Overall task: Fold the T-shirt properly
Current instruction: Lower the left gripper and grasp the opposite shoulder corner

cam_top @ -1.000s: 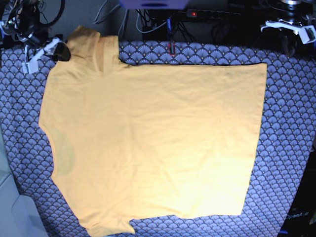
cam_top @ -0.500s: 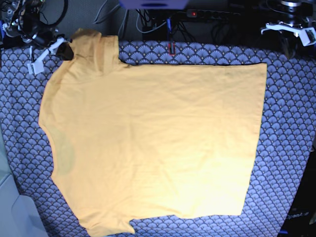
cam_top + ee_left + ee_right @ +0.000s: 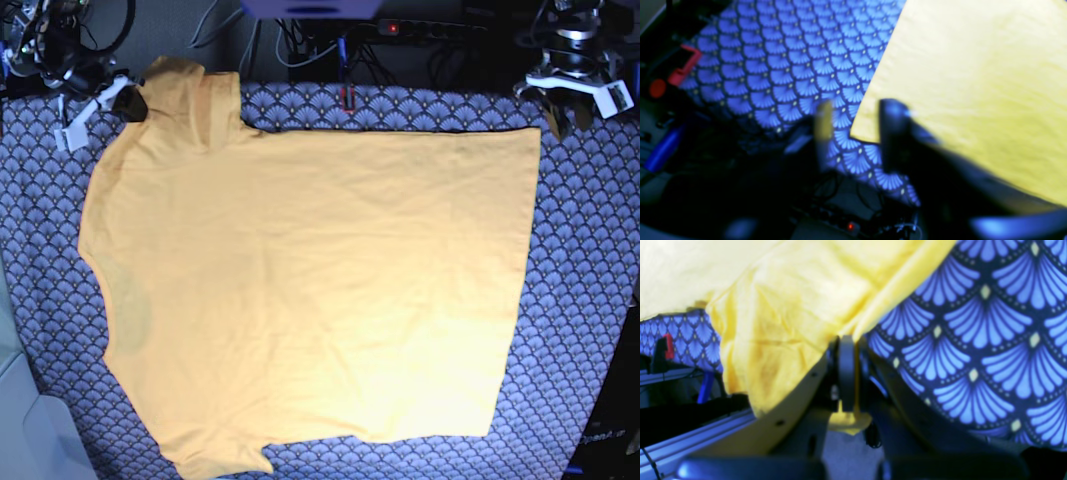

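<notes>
no writing could be read anywhere; only faint white lettering showed at the dark lower corner of the base view, too small to make out. the t-shirt point(image 3: 310, 290) lay spread flat on the surface, which was covered by a blue-grey scallop-patterned cloth point(image 3: 590, 290). dark cables and a power strip point(image 3: 420, 28) with a red light crowded the far edge. my right end effector point(image 3: 846, 373) was clamped on a bunched fold of the shirt's shoulder, yellow fabric squeezed between its flat dark pads. my left end effector point(image 3: 853, 133) hung with its fingers apart, just off the shirt's hem corner, gripping nothing. the shirt looked like soft matte cotton, faintly wrinkled; the cloth carried repeating fan shapes with pale dots.
</notes>
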Robot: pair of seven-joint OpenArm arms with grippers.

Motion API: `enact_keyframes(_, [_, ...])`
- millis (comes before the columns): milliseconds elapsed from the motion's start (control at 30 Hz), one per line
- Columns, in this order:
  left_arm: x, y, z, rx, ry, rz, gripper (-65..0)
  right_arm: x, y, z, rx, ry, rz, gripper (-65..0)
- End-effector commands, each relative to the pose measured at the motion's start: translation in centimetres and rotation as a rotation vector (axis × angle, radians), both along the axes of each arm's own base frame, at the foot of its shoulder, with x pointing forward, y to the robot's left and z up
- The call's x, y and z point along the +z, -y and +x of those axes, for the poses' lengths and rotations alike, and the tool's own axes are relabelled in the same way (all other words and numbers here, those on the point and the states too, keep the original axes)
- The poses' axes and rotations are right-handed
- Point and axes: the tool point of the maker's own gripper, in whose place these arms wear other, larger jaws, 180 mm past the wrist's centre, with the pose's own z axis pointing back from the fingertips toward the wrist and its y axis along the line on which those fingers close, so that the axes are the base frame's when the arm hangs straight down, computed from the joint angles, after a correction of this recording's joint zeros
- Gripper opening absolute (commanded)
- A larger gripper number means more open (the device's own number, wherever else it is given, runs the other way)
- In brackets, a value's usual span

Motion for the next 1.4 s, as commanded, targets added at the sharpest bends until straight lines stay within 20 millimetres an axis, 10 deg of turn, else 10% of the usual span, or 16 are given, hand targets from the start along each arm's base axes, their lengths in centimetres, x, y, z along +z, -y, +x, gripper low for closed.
enact_keyframes(0, [0.9,-0.8,0.4,0.01,0.019,0.02,-32.9,-0.2,0.6,-0.6,0.023,-0.027,-0.032,-65.0])
enact_keyframes(467, [-4.4,-2.8,3.0,-0.045,-0.125,-0.116,-32.2,-0.1,0.8,-0.6,0.031,-0.029,-0.04,-65.0])
enact_keyframes(1067, [-8.5,1.1,5.0,-0.124,-0.172,-0.231,-32.5,-0.1,0.8,-0.7,0.032,-0.031,-0.042,-65.0])
enact_keyframes(1367, [-8.9,1.9,4.7,-0.133,-0.186,-0.246,-65.0,-0.1,0.8,-0.7,0.032,-0.031,-0.042,-65.0])
